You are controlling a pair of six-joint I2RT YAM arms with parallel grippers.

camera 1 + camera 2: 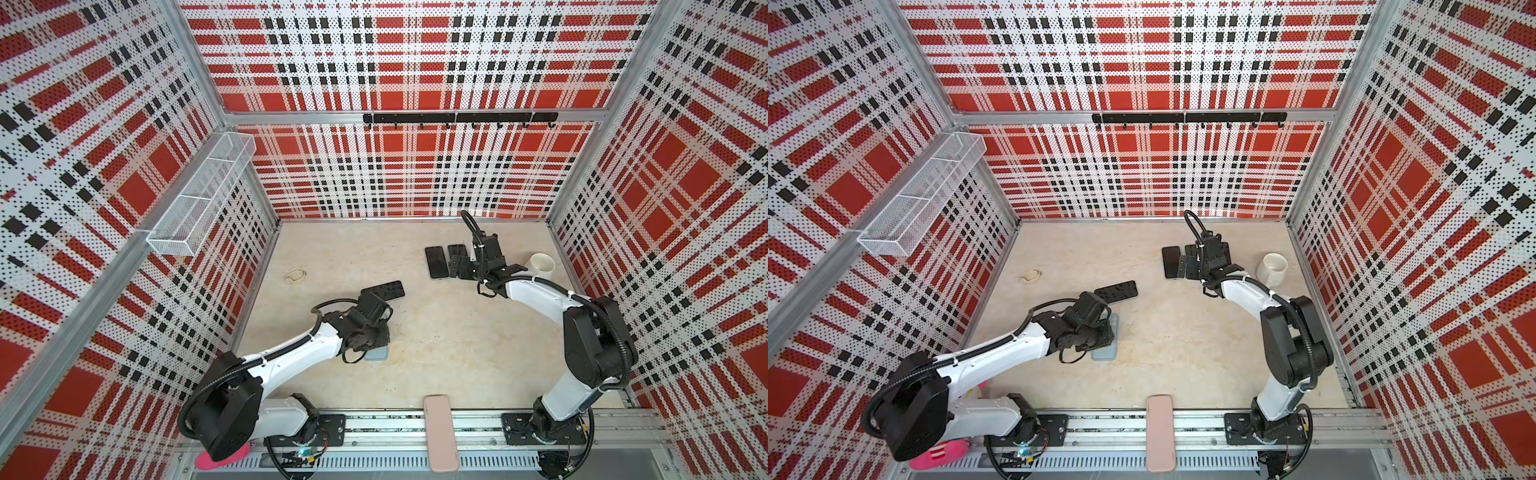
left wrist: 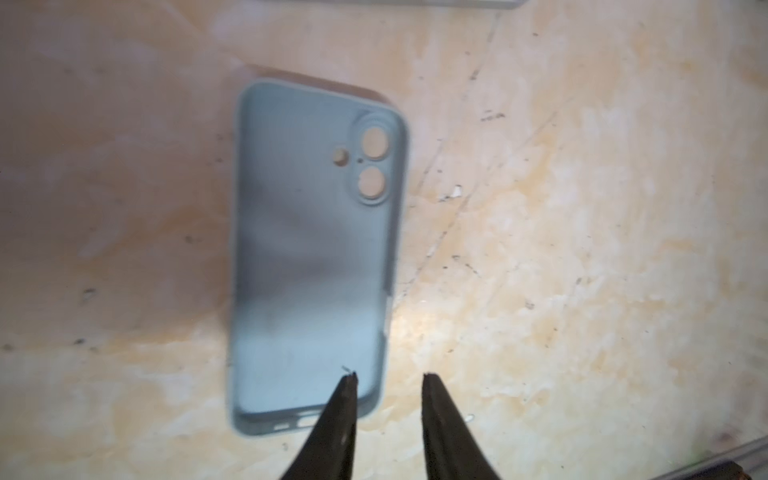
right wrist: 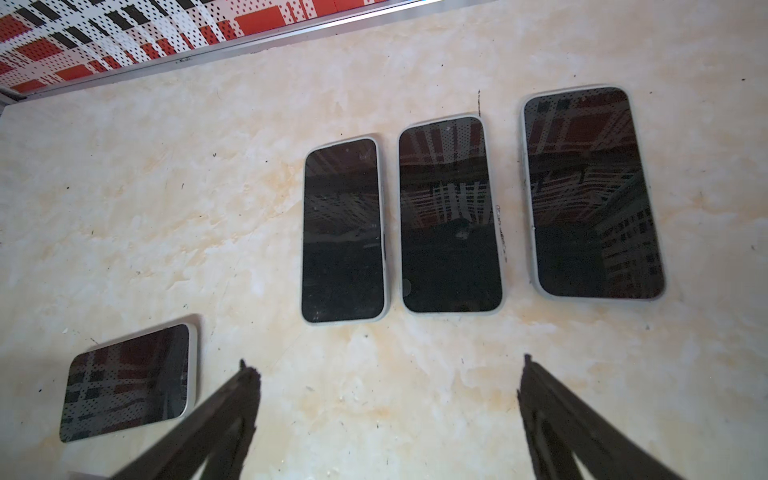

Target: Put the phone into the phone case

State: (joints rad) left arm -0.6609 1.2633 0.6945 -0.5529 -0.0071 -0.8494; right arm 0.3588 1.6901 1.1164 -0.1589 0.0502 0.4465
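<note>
Left gripper (image 2: 388, 377) pointed down at the table (image 2: 582, 249). Its two black fingers (image 2: 338, 424) were open just a little, and it held nothing that I could see. One finger hung over the bottom end of the phone case (image 2: 311, 249). The other hung over the bare table just beside the case's long edge, so that edge sat below the gap. The picture was blurry, so I could not tell if a finger touched the case. The left arm (image 1: 291, 353) reached out low and long from its base, bent at the elbow, with the wrist tipped down.

The phone case was light blue. It lay flat right under the left gripper, hollow side up and empty. It had two big round holes and one small hole near the end far from the fingers. The phone (image 1: 384, 289) was black. It lay flat near the left gripper, on the side away from that arm's base, apart from the case.

Over on the other side, the right gripper (image 3: 387, 365) was wide open and empty above bare table. The right arm (image 1: 536, 293) stood up from its base, bent over at the elbow and reached to the back. A row of three cased phones (image 3: 451, 216) lay just past its fingers.
</note>
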